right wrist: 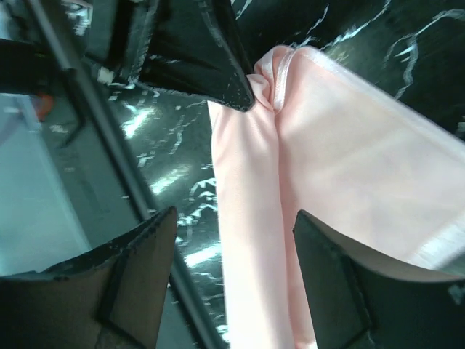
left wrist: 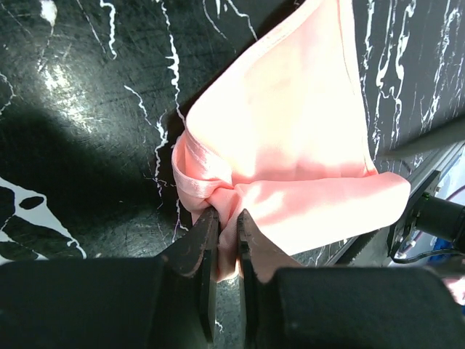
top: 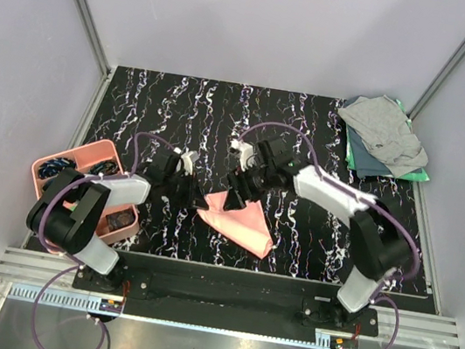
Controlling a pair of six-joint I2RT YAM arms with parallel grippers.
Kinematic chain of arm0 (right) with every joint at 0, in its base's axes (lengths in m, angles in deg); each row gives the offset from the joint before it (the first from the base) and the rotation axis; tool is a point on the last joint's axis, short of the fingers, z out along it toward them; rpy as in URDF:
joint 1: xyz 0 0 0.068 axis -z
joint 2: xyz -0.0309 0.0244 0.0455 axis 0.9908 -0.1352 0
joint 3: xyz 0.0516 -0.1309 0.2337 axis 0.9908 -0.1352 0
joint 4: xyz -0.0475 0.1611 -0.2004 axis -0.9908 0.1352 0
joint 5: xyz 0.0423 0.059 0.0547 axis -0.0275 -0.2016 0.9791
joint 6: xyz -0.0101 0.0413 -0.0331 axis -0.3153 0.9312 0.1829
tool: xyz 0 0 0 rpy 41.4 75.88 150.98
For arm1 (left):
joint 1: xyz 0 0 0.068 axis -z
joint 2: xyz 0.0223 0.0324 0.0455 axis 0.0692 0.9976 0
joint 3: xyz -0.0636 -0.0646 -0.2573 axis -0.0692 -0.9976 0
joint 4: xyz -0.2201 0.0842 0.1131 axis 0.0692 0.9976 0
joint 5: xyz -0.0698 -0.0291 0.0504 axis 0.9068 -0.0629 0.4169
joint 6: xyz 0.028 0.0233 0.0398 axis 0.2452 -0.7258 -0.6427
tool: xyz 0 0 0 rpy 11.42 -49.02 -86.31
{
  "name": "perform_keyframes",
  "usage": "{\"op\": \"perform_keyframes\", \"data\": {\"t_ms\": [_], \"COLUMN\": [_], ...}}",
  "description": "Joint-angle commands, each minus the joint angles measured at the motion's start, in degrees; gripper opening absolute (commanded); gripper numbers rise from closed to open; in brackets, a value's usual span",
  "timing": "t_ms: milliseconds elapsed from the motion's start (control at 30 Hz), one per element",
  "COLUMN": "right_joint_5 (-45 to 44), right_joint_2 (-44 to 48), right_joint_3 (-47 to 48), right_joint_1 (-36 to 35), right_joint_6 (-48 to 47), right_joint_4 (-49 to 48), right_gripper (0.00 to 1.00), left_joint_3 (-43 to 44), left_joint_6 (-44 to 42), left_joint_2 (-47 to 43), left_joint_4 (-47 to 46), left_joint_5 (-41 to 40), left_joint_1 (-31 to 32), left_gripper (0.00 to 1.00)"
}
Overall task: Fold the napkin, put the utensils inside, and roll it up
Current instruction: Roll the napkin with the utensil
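Fingers [left wrist: 195, 251] of left gripper [left wrist: 224, 218] pinched narrow on a bunched corner of napkin [left wrist: 290, 131], probably so that corner can be carried over for the fold. Opposite and close, right gripper [right wrist: 234, 218] with fingers [right wrist: 138, 265] spread wide, pink cloth between them, gripping nothing, seemingly free for a new hold. Rest of napkin draped on table [top: 311, 125] near front edge, between both arms. Black, white-veined surface; pink tray [top: 73, 147] at left; grey cloth [top: 385, 132] on green cloth [top: 392, 173] in far right corner; pale walls around.
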State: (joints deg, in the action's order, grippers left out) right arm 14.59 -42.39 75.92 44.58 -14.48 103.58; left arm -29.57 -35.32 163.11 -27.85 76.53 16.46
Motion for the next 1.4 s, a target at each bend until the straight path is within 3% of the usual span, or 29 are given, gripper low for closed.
{"op": "perform_keyframes", "data": {"t_ms": [0,67,267,600,700,733,867,900,967,1000,1133,1367], "right_joint_5": [-23.8,-34.2,-44.7,-41.5,-40.8,-40.8,-35.6,-34.3,-29.7,-27.8,-15.7,4.4], "right_joint_2": [10.2,13.0,13.4,5.6,3.9,3.5,2.4,2.2,1.9,1.7,0.4,-3.7], "right_joint_3": [-8.3,-12.9,-17.4,-15.5,-14.9,-14.5,-13.8,-13.7,-13.7,-13.7,-13.1,-11.0], "right_joint_1": [-9.9,-13.7,-21.6,-23.1,-23.0,-22.8,-21.7,-20.6,-19.2,-17.3,-12.6,-5.0], "right_joint_6": [-7.0,-8.8,-10.7,-10.7,-9.9,-9.4,-7.6,-7.4,-6.2,-5.6,-4.5,-3.0], "right_joint_4": [-7.0,-12.0,-18.2,-16.3,-14.8,-14.1,-12.3,-11.9,-11.6,-11.2,-10.7,-11.0], "right_gripper": [0.76,0.79,0.83,0.79,0.73,0.65,0.47,0.45,0.41,0.40,0.39,0.37], "left_joint_3": [3.7,5.8,8.7,10.0,10.2,10.3,10.4,10.5,10.5,10.3,7.6,3.1], "left_joint_6": [-1.3,-1.3,-2.0,-2.5,-2.6,-2.5,-2.1,-2.0,-1.5,-1.3,0.0,0.7], "left_joint_2": [2.4,3.8,4.9,5.0,4.8,4.5,2.8,2.3,0.6,-0.7,-4.9,-8.8], "left_joint_4": [5.9,9.1,13.9,15.9,15.9,15.9,16.0,16.1,16.0,15.9,14.2,7.1], "left_joint_5": [0.1,0.7,1.0,1.3,1.4,1.5,0.6,0.4,-0.6,-0.9,-2.8,-2.7], "left_joint_1": [0.1,0.1,0.1,0.1,0.1,0.1,0.0,-0.2,-0.7,-0.9,-1.5,-1.6], "left_gripper": [0.09,0.09,0.09,0.10,0.12,0.14,0.34,0.46,0.57,0.67,0.75,0.77]}}
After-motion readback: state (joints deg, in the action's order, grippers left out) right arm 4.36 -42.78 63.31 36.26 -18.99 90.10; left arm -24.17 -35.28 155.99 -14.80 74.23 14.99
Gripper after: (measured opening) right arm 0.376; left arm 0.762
